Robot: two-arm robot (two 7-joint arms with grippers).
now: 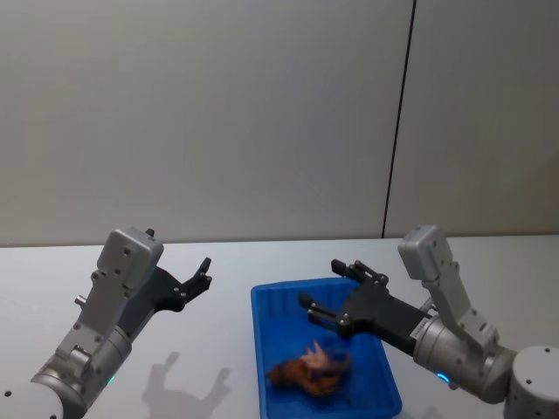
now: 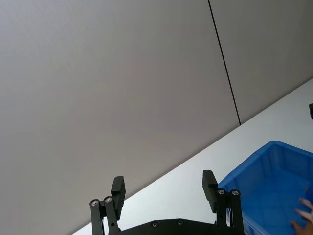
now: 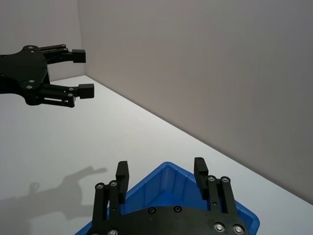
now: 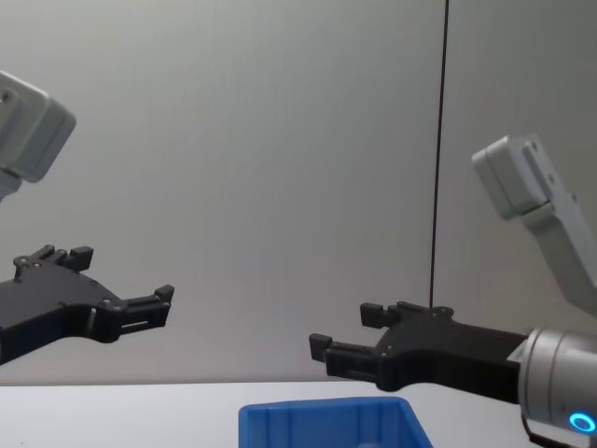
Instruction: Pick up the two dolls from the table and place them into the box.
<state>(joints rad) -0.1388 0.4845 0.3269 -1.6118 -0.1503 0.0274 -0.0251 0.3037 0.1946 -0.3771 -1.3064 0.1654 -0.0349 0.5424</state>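
Observation:
The blue box [image 1: 271, 349] stands on the white table [image 1: 52, 279] in front of me. The dolls [image 1: 313, 367] lie inside it as one tan and pink heap, and I cannot tell them apart. A bit of a doll [image 2: 303, 215] also shows in the box [image 2: 274, 166]. My left gripper [image 1: 203, 278] hovers open and empty to the left of the box. Above the box's far end, my right gripper [image 1: 325, 286] is open with nothing held. The chest view has the left gripper [image 4: 126, 277] and right gripper [image 4: 347, 329] raised above the box [image 4: 326, 420].
A plain grey wall with a dark vertical seam [image 1: 397, 131] rises behind the table. The arms cast shadows [image 1: 183, 380] on the tabletop left of the box. The right wrist view looks past its own gripper [image 3: 161, 170] to the left gripper [image 3: 78, 73] farther off.

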